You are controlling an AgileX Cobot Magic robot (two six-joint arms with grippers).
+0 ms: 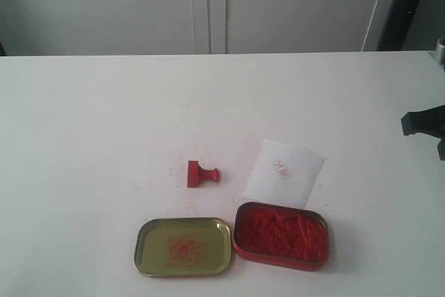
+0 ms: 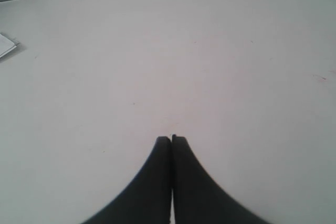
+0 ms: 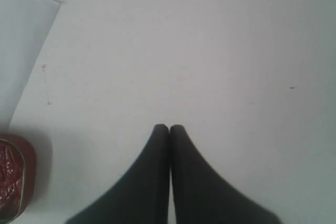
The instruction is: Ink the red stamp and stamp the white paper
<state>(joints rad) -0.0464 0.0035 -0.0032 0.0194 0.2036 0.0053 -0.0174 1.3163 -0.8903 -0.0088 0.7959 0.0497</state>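
Red ink tin point(image 1: 277, 259), gold lid point(image 1: 157, 240), white table point(image 1: 104, 116)

Plain lab or office: white table point(image 1: 104, 116), pale cabinet doors point(image 1: 278, 5) behind

I am finding nothing readable: the red imprint point(image 1: 281, 169) on the white paper point(image 1: 285, 186), right of centre in the exterior view, is showing too small.

The left gripper point(image 2: 171, 139) has two matte black fingers, broad at the base and curving smoothly in to blunt, squared tips. The right gripper point(image 3: 168, 127) looks the same, though its tips are rounder. In the exterior view, a black angular piece of the right arm point(image 1: 423, 123) shows at the edge.
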